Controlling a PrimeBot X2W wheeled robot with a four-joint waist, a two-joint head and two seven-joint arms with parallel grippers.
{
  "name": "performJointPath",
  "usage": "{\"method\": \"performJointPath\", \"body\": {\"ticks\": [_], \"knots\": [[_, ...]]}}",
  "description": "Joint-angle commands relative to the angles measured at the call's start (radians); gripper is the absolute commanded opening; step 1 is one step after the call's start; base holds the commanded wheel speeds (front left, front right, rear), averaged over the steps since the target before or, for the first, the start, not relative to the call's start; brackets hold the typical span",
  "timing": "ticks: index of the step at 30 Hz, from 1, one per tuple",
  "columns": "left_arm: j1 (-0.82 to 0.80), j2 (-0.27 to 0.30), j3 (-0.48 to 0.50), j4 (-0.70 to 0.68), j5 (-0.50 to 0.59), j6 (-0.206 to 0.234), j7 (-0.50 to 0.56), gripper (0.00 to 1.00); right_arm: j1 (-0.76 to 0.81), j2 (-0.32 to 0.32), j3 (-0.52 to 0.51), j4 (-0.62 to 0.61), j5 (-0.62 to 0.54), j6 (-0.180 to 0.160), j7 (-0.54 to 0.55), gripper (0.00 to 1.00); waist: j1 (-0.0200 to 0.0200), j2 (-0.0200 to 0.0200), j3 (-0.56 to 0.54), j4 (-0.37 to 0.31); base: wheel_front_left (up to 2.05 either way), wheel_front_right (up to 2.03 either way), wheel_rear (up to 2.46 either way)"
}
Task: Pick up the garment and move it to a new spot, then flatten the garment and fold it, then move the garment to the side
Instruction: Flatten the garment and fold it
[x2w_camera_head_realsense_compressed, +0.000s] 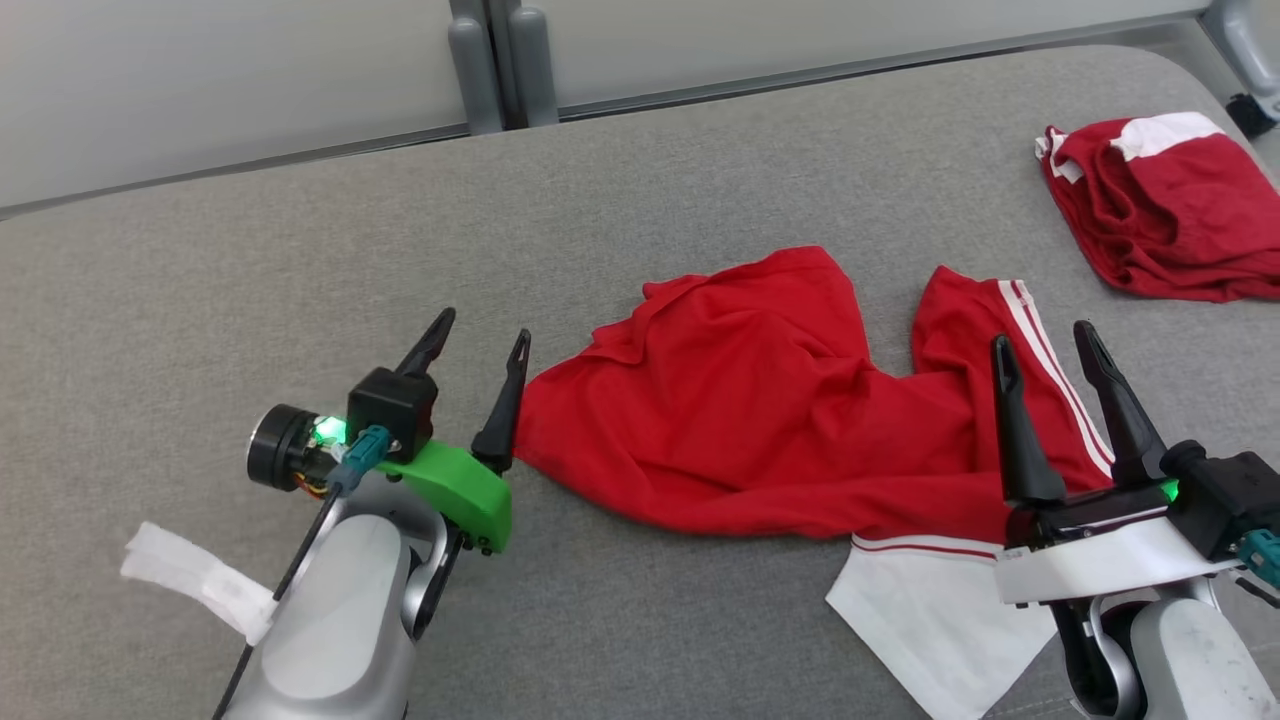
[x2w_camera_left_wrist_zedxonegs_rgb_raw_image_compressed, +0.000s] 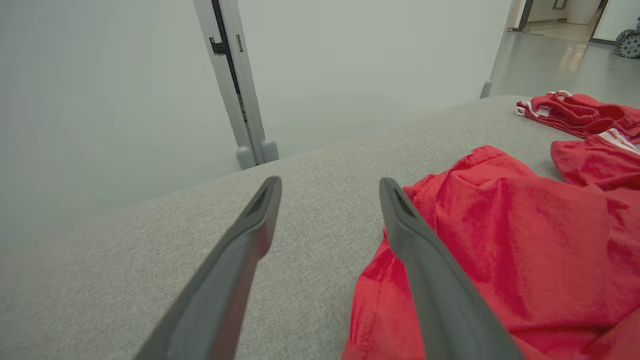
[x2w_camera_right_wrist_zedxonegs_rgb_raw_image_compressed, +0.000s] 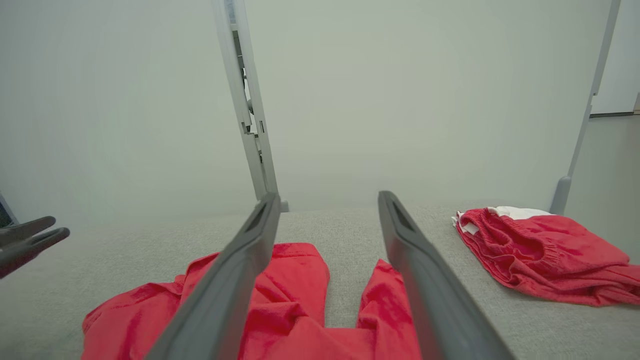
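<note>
Left side first: the two long dark fingers of the left gripper are spread wide with nothing between them. The inner finger sits just beside the left edge of the crumpled red shorts with white side stripes; whether it touches the cloth, I cannot tell. Behind those fingers sits a bright green plastic bracket on the wrist, and a white fabric strap sticks out from the pale forearm.

Over to the right gripper: its fingers are parted just as wide, gripping nothing, and point away from the robot over the striped right leg of the shorts.

The shorts lie rumpled in the middle of the grey fabric-covered surface, between the two grippers. The two legs point to the far side, and a white panel spreads toward the near edge by the right wrist.

Far right, well apart, lies a bunched red-and-white garment. Beyond the surface stands a pale partition wall with grey posts.
</note>
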Motion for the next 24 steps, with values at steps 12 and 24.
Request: {"method": "performJointPath", "body": {"ticks": [12,24], "knots": [[-0.086,0.051,-0.146,0.275,-0.063,-0.006,0.018,1.0,-0.03,0.016,0.001,0.011,0.001,0.0,-0.003,1.0,0.0,0.0,0.05,-0.08,0.0,0.0,0.0],[-0.127,0.039,-0.214,0.388,-0.148,-0.007,-0.008,0.0,-0.033,0.018,-0.021,0.005,-0.003,0.0,-0.003,1.0,0.0,0.0,0.063,-0.067,0.0,0.0,0.0]]}}
